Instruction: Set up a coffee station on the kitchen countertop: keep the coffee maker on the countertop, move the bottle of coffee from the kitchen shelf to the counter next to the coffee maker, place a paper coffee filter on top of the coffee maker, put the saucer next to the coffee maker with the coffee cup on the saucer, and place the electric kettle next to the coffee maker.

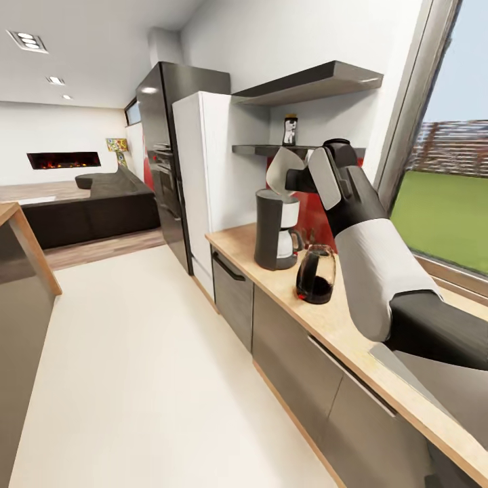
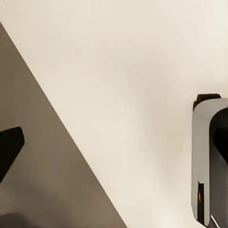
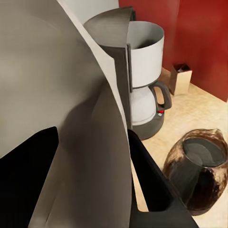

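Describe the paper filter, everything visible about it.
The filter is a thin, pale grey-white sheet of paper, curved like an open cone with a fold crease showing in the right wrist view. It is held in the air by the right tool, whose dark fingers close on its lower part. It hangs above the coffee maker, just below the shelf, not touching the maker's top. It looks clean and untorn.

Bright daylight floods in from the window (image 1: 444, 203) on my right; ceiling spotlights (image 1: 28, 41) glow, shadows stay soft, renders sharp.
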### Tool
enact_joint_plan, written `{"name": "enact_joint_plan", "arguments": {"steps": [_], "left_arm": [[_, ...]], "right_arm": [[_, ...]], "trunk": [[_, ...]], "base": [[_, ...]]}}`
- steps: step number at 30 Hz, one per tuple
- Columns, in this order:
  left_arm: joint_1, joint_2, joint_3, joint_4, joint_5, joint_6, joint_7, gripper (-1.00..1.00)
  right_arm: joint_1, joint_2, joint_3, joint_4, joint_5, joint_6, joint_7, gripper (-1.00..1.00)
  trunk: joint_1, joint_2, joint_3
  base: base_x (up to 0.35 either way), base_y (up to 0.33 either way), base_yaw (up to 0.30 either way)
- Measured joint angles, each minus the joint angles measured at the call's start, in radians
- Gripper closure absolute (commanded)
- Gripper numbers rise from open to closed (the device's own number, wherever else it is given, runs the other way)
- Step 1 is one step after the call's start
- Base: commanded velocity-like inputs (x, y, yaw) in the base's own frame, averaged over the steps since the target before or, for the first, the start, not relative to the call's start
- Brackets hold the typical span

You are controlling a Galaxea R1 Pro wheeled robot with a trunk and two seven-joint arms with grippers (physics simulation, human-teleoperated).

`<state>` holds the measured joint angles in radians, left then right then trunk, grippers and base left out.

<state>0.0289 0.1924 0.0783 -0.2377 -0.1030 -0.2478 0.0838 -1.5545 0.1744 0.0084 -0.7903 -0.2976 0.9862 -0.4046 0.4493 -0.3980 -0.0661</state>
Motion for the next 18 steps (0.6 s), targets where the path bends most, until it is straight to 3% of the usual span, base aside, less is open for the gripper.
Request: {"name": "enact_joint_plan", "arguments": {"steps": [5,18], "left_arm": [[0.001,0.000,0.000,0.000,0.000,-0.001,0.000,-1.00],[0.001,-0.001,0.000,0.000,0.000,-0.001,0.000,-1.00]], "right_arm": [[0.001,0.000,0.001,0.002,0.000,0.000,0.000,1.00],[0.003,0.000,0.001,0.047,0.000,0.000,0.000,1.00]], "trunk": [[0.000,0.000,0.000],[0.000,0.000,0.000]], "base": [[0.012,0.010,-0.063],[0.001,0.001,-0.238]]}}
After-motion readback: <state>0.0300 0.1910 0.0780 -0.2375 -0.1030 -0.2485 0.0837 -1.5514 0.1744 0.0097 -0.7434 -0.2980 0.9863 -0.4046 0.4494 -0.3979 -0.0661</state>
